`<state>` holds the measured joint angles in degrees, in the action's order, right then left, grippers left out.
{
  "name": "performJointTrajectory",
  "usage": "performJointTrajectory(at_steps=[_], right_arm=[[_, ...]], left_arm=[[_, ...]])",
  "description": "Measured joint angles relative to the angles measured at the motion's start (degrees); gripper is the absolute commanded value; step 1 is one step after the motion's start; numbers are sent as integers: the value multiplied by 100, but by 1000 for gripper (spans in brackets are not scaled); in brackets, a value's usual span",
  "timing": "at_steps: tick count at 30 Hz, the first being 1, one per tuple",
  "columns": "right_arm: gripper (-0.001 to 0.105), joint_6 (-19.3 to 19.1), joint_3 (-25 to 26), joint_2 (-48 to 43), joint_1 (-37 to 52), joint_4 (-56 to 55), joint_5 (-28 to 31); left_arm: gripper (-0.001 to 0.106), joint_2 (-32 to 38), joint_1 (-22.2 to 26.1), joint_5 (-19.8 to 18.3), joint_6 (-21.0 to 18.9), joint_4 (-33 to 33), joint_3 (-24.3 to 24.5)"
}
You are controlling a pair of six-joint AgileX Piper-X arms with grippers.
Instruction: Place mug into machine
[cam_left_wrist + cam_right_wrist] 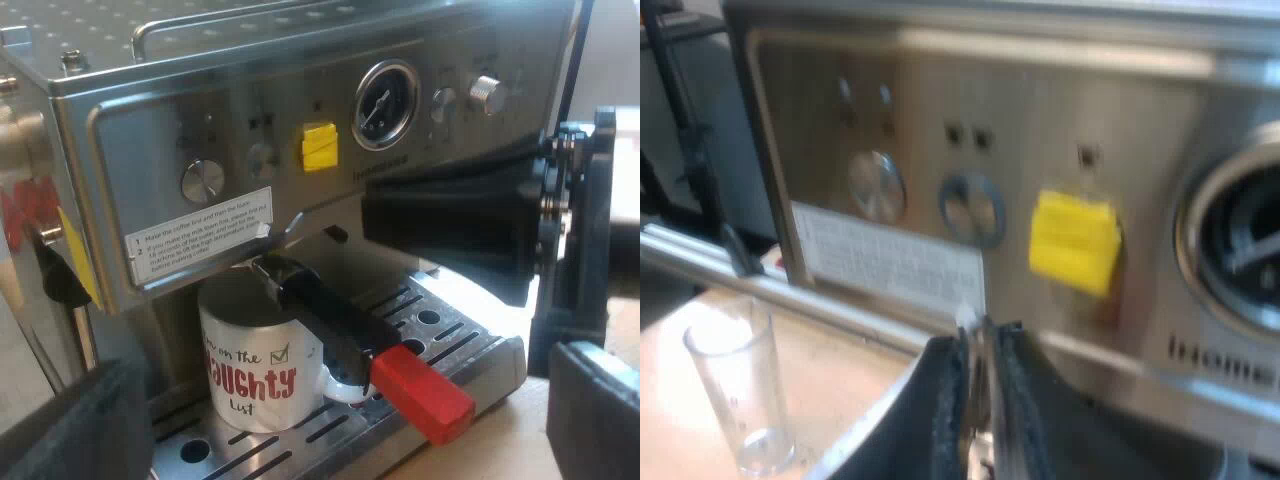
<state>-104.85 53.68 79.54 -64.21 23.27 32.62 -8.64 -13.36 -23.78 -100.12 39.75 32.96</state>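
Your left end effector (345,405) is spread; ahead of it the mug (252,372) stands on the drip tray (452,342) under the holder (330,320). Your right end effector (980,400) is pressed together.

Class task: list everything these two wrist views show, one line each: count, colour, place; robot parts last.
espresso machine: one, silver, on the table.
holder: one, black handle, red end, locked into the machine's front.
mug: one, white, red lettering, on the drip tray under the holder.
tag: one, yellow, on the machine's panel.
measuring glass: one, clear, upright on the table.
left gripper: one, black, open, facing the mug.
right gripper: one, black, shut, below the tag.
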Motion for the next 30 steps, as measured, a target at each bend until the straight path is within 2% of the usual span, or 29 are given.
performJointTrajectory(at_steps=[5,7,12,19,21,30], right_arm=[[9,-125,190,110,0,11,0],[9,-285,367,295,0,11,87],[9,-542,707,650,0,11,629],[9,-651,725,674,0,11,888],[9,-751,725,674,22,11,1156],[9,-750,725,690,206,11,1055]], left_arm=[[81,0,0,0,0,0,0],[81,0,0,0,0,0,0],[81,0,0,0,0,0,0],[81,0,0,0,0,0,0],[81,0,0,0,0,0,0],[81,0,0,0,0,0,0]])
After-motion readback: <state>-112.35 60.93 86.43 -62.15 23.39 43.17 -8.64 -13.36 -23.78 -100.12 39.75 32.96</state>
